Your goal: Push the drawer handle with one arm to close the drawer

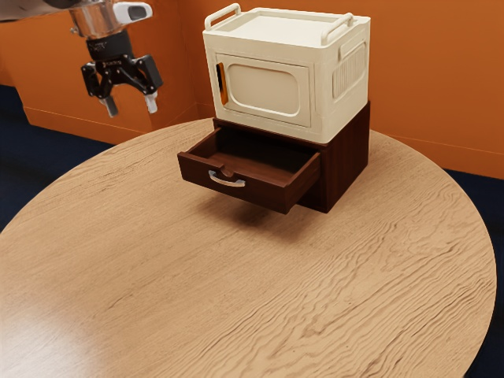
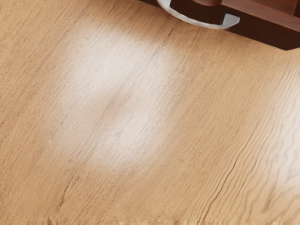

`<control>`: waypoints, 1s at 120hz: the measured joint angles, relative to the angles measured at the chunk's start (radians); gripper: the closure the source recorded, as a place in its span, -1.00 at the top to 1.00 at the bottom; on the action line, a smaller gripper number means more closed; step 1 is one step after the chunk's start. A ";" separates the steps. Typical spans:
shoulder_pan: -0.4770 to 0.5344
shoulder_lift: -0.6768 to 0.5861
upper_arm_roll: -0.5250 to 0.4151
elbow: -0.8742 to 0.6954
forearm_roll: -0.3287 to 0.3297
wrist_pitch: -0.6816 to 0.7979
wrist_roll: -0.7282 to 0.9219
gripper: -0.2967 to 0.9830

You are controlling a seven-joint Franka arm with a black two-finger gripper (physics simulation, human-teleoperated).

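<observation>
Counting one table (image 1: 157, 276), one gripper (image 1: 131, 105), one brown cabinet (image 1: 346, 165), one drawer (image 1: 264, 194), one drawer handle (image 1: 227, 182). Also spotting one cream box (image 1: 339, 118), two rails (image 1: 223, 13), and maybe one orange strip (image 1: 223, 85), kinda tiny tbh.

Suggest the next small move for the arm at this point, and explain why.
Probably lower the end effector while easing it toward the handle, staying in front of the drawer. The drawer stands pulled out of its dark cabinet, and the end effector hangs open in the air, off toward the exterior view's left, with a visible gap to the handle, so pushing can't start yet.
</observation>
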 joint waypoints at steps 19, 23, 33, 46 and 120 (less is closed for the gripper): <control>0.020 -0.311 0.008 -0.475 0.016 0.135 0.029 0.53; 0.011 -0.370 0.000 -0.584 0.030 0.184 0.035 0.51; 0.002 -0.365 -0.060 -0.682 0.055 0.289 0.046 0.49; -0.002 -0.254 -0.103 -0.705 0.070 0.413 0.061 0.43; 0.003 0.217 -0.156 -0.352 0.102 0.703 0.117 -0.27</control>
